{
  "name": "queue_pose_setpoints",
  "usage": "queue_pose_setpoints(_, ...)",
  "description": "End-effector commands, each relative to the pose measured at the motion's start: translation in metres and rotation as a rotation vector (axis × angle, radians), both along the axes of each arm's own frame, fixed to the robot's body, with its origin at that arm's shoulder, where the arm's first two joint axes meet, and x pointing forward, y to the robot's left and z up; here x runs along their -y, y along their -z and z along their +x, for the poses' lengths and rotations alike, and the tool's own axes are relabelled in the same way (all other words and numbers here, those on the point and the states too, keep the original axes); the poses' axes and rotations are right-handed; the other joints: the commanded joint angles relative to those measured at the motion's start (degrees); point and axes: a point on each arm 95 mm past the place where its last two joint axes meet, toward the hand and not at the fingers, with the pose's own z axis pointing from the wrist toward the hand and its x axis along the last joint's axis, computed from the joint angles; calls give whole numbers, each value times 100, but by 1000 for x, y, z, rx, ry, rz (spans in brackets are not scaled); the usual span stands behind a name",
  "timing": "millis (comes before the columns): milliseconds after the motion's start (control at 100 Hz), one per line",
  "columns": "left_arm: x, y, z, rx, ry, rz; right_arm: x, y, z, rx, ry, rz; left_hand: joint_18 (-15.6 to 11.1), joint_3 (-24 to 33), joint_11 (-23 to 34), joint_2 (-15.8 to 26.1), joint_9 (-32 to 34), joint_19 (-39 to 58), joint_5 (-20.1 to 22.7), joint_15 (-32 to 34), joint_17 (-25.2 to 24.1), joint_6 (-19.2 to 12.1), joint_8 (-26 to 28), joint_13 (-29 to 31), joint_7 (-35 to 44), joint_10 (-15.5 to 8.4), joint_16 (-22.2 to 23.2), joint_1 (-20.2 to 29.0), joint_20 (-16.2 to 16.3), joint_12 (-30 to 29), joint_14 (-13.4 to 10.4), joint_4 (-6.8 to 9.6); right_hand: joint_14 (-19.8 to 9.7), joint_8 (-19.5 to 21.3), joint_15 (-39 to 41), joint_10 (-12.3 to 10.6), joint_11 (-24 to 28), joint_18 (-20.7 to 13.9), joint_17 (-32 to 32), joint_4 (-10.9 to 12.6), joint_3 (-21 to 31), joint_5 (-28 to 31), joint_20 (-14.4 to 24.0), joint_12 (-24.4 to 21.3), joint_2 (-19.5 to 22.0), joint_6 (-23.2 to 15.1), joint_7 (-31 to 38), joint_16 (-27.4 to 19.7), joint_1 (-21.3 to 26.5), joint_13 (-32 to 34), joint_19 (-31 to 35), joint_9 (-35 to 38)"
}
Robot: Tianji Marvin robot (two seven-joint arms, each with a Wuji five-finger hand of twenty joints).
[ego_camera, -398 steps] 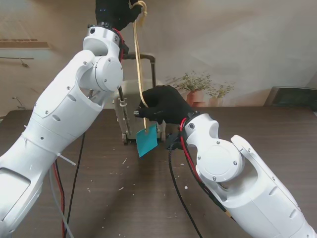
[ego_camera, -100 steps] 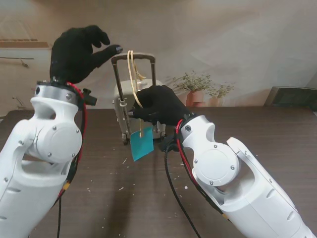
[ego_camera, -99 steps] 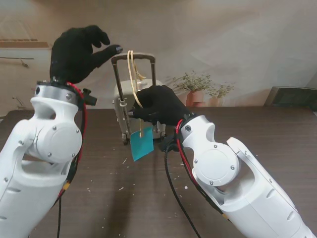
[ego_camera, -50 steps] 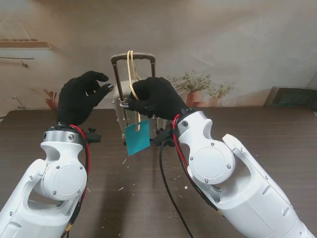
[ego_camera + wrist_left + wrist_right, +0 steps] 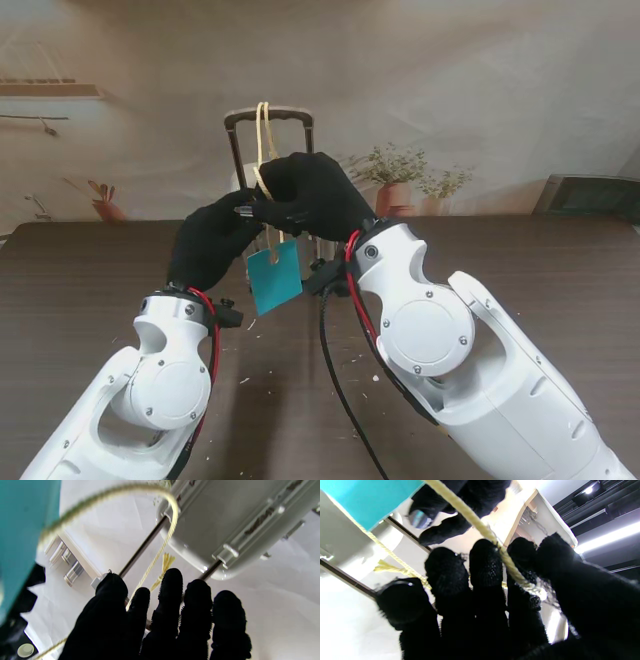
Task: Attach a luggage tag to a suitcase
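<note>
A small pale suitcase [image 5: 243, 215] is stood upright on the dark wood-grain bench [image 5: 520, 270], well away from me, with its dark pull handle [image 5: 268, 115] raised. A yellow cord [image 5: 262, 135] is looped over the top bar of the handle and is run down to a teal tag [image 5: 275, 281], which is hung in the air in front of the suitcase, clear of the bench. No brand, label or writing is readable on tag or suitcase; the tag face is seen plain teal.

The right hand [image 5: 312, 197] is clenched around the cord just above the tag; in the right wrist view the cord [image 5: 480, 528] is seen passed between its fingers [image 5: 485, 565], with the tag [image 5: 373, 497] close by. The left hand [image 5: 212, 240] is brought up against the right hand from the left, fingertips at the cord. In the left wrist view its fingers [image 5: 172, 590] are held part open near the cord [image 5: 160, 550] and its frayed knot, under the suitcase shell [image 5: 225, 525]; whether anything is grasped cannot be told.

White specks are scattered on the bench nearer to me. Potted plants [image 5: 405, 178] are stood behind.
</note>
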Motion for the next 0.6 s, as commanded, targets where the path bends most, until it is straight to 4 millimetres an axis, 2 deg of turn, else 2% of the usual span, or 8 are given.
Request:
queue_pose_setpoints(0, 8, 2, 1, -30, 40, 7, -2, 0, -4, 2, -19, -1, 102, -35, -60, 258, -73, 12, -197, -90, -87, -492, -248, -112, -325, 75, 204, -44, 84, 157, 5, 79, -71, 32, -1, 98, 105, 55, 49, -10, 30, -20, 77, 53, 50, -121, 45, 86, 222, 137, -30, 45)
queue_pose_setpoints(130, 18, 3, 3, -50, 86, 25, -4, 1, -7, 1, -32, 0, 75, -63, -14, 301, 1, 57, -310, -20, -31, -475, -639, -34, -1051, 46, 230, -4, 97, 160, -3, 88, -75, 32, -2, 95, 116, 55, 49, -8, 34, -20, 77, 52, 49, -121, 45, 84, 228, 134, -30, 32)
queue_pose_setpoints(220, 24, 1, 5, -72, 119, 31, -5, 1, -9, 1, -41, 3, 14, -119, 125, 360, 73, 166, -548, 149, 104, -489, -867, 40, -1464, 0, 310, 57, 110, 182, -50, 101, -75, 33, 1, 97, 122, 55, 49, -9, 32, -20, 77, 50, 61, -121, 44, 84, 218, 135, -30, 31)
queue_pose_setpoints(290, 27, -1, 6, -86, 135, 45, -6, 2, -10, 1, -47, 5, -166, -191, 455, 420, 140, 499, -894, 807, 452, -329, -950, 124, -1529, -100, 583, 194, 103, 258, -365, 135, -76, 33, 6, 90, 126, 55, 49, -9, 31, -20, 77, 49, 62, -121, 44, 86, 218, 137, -30, 30)
queue_pose_setpoints(380, 30, -3, 10, -96, 139, 53, -6, 2, -12, -2, -50, 10, -461, -160, 1052, 405, 300, 1214, -1137, 1921, 1176, -131, -1019, 466, -1558, -278, 608, 273, -6, 379, -826, 163, -74, 33, 10, 96, 130, 55, 49, -8, 32, -20, 77, 49, 62, -121, 44, 87, 221, 136, -30, 29)
queue_pose_setpoints(460, 32, -4, 13, -116, 139, 37, -7, 3, -13, -5, -52, 13, -828, -77, 1494, 398, 460, 1947, -1270, 2600, 1835, 110, -1063, 886, -1569, -399, 608, 305, -322, 381, -1168, 161, -72, 33, 15, 95, 136, 55, 49, -7, 31, -20, 77, 49, 62, -121, 44, 88, 224, 137, -30, 26)
queue_pose_setpoints(480, 32, -4, 14, -122, 139, 29, -7, 3, -13, -6, -53, 14, -919, -33, 1597, 389, 507, 2185, -1288, 2712, 1992, 153, -1069, 1006, -1571, -425, 608, 311, -563, 337, -1246, 157, -70, 33, 17, 90, 138, 55, 49, -7, 31, -20, 77, 49, 65, -121, 44, 89, 223, 137, -30, 27)
queue_pose_setpoints(590, 33, -5, 18, -131, 125, 5, -7, 5, -14, -11, -56, 12, -1349, 41, 1894, 375, 692, 2722, -1326, 3092, 2614, 228, -1081, 1395, -1575, -569, 608, 334, -832, 349, -1599, 159, -77, 34, 24, 97, 147, 55, 49, -7, 29, -20, 77, 47, 67, -121, 44, 90, 220, 136, -29, 28)
